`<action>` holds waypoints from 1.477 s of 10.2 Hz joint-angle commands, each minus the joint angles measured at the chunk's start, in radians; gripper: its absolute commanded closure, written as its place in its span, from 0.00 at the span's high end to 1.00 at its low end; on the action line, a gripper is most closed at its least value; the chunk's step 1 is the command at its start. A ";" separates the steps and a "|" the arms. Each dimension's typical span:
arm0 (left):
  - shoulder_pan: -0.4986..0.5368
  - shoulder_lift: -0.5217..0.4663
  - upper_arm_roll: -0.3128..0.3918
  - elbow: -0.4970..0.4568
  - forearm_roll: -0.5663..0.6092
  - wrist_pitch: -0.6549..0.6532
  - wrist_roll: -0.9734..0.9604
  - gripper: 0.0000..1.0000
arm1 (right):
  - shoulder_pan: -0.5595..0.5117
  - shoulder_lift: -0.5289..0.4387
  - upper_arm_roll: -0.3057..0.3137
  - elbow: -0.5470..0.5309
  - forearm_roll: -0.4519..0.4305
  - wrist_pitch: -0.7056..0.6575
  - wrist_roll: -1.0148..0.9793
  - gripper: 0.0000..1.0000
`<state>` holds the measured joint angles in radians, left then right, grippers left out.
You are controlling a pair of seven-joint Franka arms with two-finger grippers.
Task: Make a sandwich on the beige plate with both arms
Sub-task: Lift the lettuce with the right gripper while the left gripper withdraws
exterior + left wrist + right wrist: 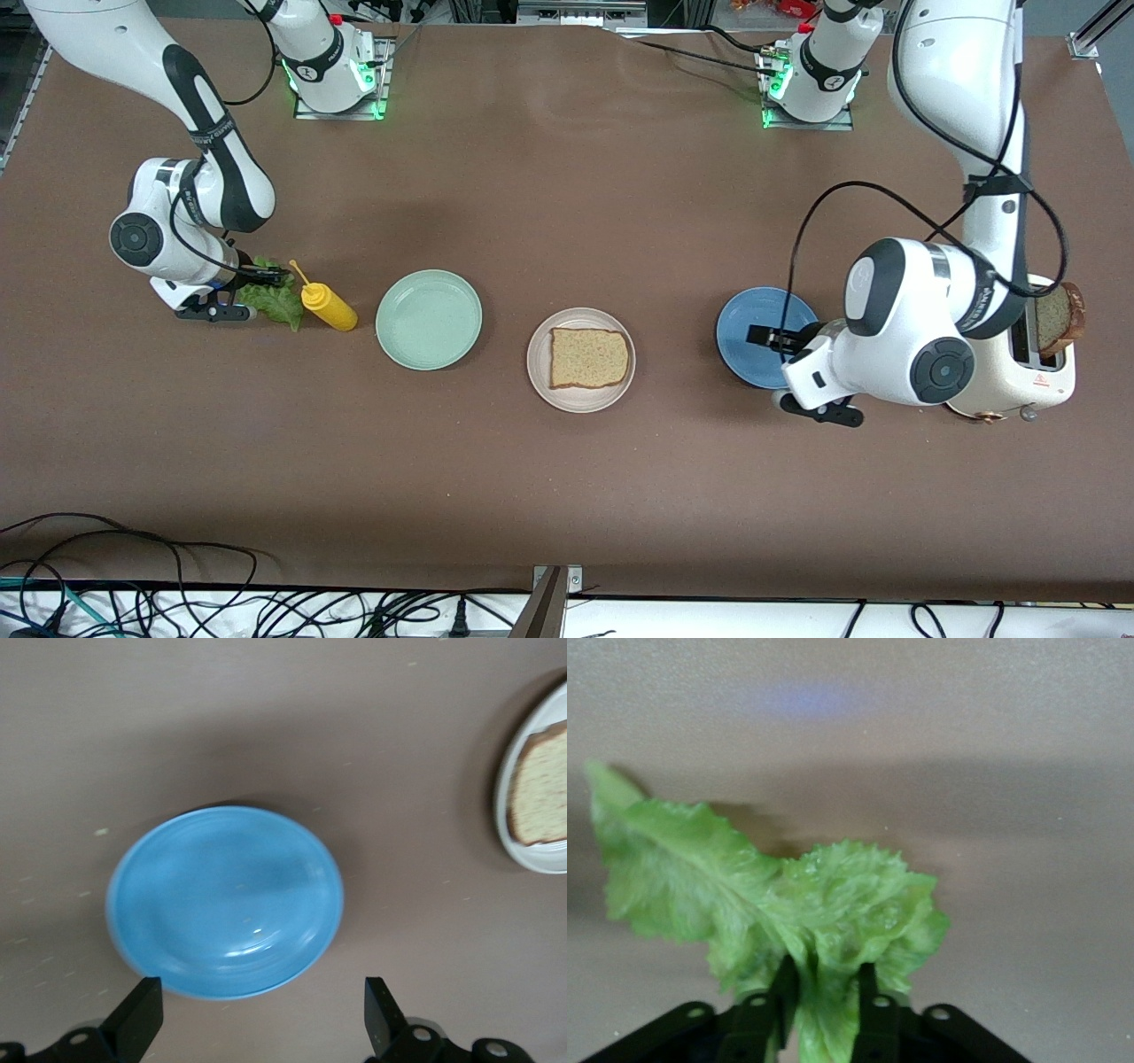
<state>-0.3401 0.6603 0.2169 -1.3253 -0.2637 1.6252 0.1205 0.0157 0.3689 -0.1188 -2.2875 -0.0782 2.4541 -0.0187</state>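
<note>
Lettuce (788, 904) is pinched between the fingers of your right end effector (824, 992) at the right arm's end of the desk (567, 195), right beside a yellow squeeze bottle (328, 306). Your left end effector (261, 1014) hangs with fingers spread wide and holding nothing over the edge of the blue plate (226, 899), next to a toaster (1032, 377) with a bread slice (1059, 319) sticking out of it. One slice of bread (588, 357) lies on the beige plate (580, 400) mid-desk, between the blue plate and a mint-green plate (429, 319).
</note>
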 commanded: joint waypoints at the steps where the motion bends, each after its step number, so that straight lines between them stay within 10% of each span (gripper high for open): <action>1: 0.032 -0.059 -0.004 -0.019 0.086 -0.028 -0.013 1.00 | -0.007 0.012 -0.007 0.003 -0.005 0.005 -0.012 0.01; 9: 0.148 -0.266 -0.002 -0.052 0.210 -0.073 -0.007 1.00 | 0.000 -0.073 -0.001 0.503 0.015 -0.683 -0.014 0.01; 15: 0.156 -0.399 -0.007 -0.054 0.281 -0.182 -0.018 1.00 | 0.148 -0.016 0.105 0.720 0.199 -0.816 0.400 0.01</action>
<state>-0.1851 0.3348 0.2194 -1.3397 -0.0189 1.4541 0.1190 0.1123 0.3075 -0.0296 -1.6207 0.0934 1.6556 0.2646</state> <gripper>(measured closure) 0.000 0.907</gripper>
